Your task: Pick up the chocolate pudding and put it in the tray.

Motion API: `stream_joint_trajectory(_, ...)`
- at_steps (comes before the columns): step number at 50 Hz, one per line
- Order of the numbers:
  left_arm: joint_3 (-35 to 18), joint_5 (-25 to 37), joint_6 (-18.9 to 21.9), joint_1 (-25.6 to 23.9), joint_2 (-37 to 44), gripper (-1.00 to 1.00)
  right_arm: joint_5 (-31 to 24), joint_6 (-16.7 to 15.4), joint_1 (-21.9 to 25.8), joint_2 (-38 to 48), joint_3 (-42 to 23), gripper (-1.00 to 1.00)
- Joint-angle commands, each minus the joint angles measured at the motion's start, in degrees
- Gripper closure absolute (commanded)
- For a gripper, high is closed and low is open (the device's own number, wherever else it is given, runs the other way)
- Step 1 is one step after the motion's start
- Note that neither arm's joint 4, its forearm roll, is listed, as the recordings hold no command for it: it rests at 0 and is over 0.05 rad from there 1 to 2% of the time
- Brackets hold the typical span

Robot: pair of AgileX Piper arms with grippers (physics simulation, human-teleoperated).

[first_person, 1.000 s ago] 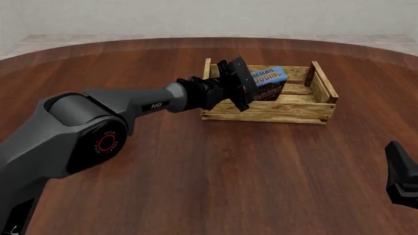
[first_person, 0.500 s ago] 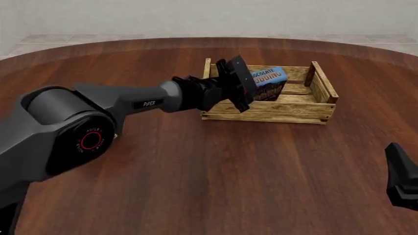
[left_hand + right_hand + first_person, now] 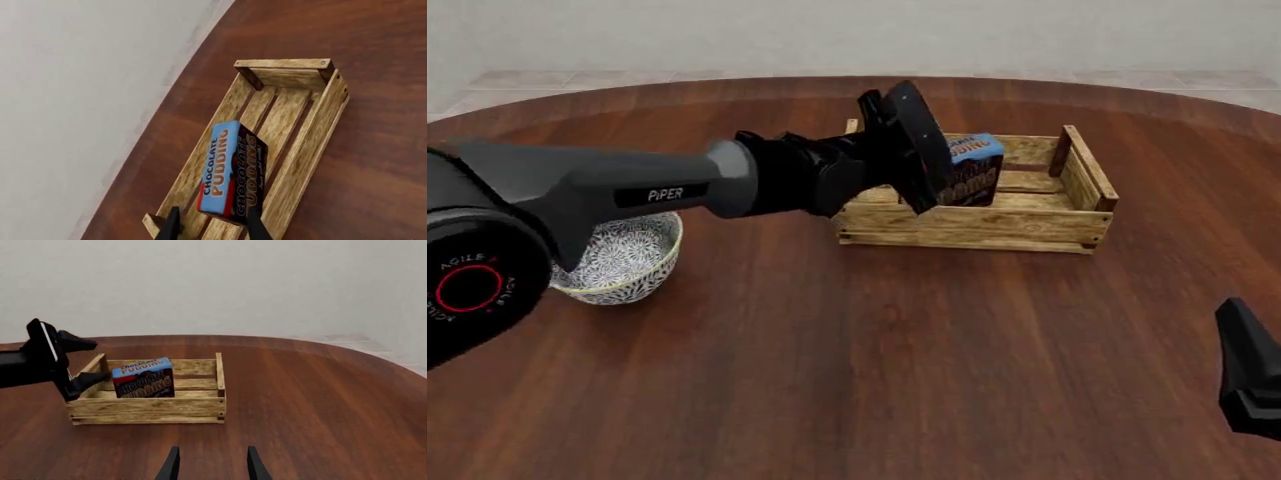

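The chocolate pudding (image 3: 974, 168) is a brown box with a blue band, standing on edge inside the tray (image 3: 961, 238), a light-wood slatted crate at the far middle of the table. My left gripper (image 3: 932, 165) hovers at the tray's left end, open, its fingers apart from the box. In the left wrist view the pudding (image 3: 230, 170) lies along the tray's slats (image 3: 303, 150), just beyond the open left gripper (image 3: 212, 229). From the right wrist view the pudding (image 3: 143, 378) stands in the tray (image 3: 147, 410), beside the left gripper (image 3: 99, 360). My right gripper (image 3: 212, 467) is open and holds nothing.
A round grey-patterned bowl (image 3: 621, 255) sits on the table at the left, partly behind the left arm. The right gripper (image 3: 1244, 365) shows at the front right edge. Brown wooden tabletop stretches between it and the tray.
The left gripper has let go of the pudding and risen; the box has dropped from a tilted hold to stand in the tray. The arm swung up, uncovering the bowl.
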State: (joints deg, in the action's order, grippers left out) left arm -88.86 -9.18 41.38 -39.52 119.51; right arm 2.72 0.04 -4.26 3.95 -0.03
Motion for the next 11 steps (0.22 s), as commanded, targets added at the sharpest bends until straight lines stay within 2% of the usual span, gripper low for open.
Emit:
stream_joint_trajectory(1,8.45,-1.48,-1.59,-2.38,-10.52,-1.0,-2.41,-0.4,0.21,-2.6,0.03,-1.0)
stream_joint_trajectory(3,10.55,-1.86,-1.11,-2.54,-13.28,-1.0,-2.83,-0.45,0.27,-2.98,0.02,-1.0)
stream_joint_trajectory(6,15.78,-2.9,-2.66,-4.22,-20.08,-1.0,-3.33,-0.79,0.48,-3.52,0.0,-1.0)
stream_joint_trajectory(8,19.95,-4.16,-1.97,-4.75,-24.33,-1.0,-3.44,-0.75,0.42,-3.54,-0.13,-1.0)
stream_joint_trajectory(10,20.84,-2.58,-6.97,-4.34,-28.71,-1.0,-3.41,-0.99,0.49,-3.35,-0.37,-1.0)
stream_joint_trajectory(11,23.76,-4.59,-4.16,-4.34,-30.4,-1.0,-3.19,-0.99,0.47,-3.14,-0.39,-1.0)
